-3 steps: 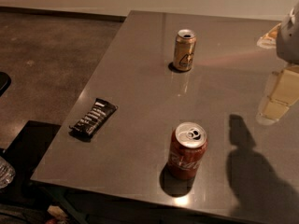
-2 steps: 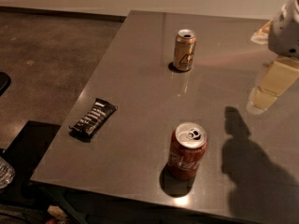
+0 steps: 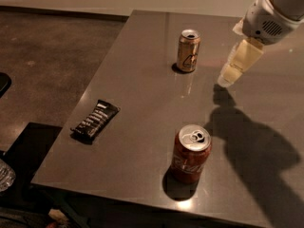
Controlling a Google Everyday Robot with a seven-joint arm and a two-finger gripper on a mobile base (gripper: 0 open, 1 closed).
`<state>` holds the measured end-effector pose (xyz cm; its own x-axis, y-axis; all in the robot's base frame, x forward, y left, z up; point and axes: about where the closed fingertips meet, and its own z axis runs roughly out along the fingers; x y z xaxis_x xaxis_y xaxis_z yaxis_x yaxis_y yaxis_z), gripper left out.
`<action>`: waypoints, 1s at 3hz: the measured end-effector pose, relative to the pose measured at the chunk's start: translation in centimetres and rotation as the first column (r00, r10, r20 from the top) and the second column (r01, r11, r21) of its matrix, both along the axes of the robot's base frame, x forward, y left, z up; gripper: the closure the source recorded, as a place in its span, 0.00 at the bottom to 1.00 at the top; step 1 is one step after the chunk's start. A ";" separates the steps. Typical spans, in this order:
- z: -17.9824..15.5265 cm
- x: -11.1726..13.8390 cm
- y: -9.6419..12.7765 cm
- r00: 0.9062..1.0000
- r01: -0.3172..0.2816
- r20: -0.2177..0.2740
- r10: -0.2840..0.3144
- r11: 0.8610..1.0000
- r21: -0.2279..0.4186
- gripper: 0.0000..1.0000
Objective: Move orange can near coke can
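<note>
The orange can (image 3: 188, 50), golden-orange with a dark triangular emblem, stands upright toward the far middle of the grey table (image 3: 142, 103). The coke can (image 3: 191, 153), dark red with white script, stands upright near the table's front edge. My gripper (image 3: 232, 69) hangs above the table to the right of the orange can, about a can's width away from it and holding nothing. Its pale fingers point down and to the left. Its shadow falls on the table to the right of the coke can.
A dark snack bar in a black wrapper (image 3: 95, 119) lies near the table's left edge. The floor (image 3: 42, 56) drops away to the left of the table. A clear bottle end (image 3: 5, 175) shows at the lower left, off the table.
My gripper and arm have moved left and farther into view, closer to the orange can. Both cans and the snack bar have not moved.
</note>
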<state>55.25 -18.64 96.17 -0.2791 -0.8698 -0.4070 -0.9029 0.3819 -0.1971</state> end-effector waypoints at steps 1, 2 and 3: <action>-0.9 4.8 2.1 1.000 0.027 0.010 -0.028 0.997 0.075 0.00; -2.1 8.5 3.7 0.999 0.045 0.000 -0.045 0.992 0.116 0.00; -3.5 11.7 5.2 0.998 0.067 -0.024 -0.064 0.986 0.151 0.00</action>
<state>66.92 -13.43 92.62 -0.3424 -0.7781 -0.5266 -0.8780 0.4646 -0.1156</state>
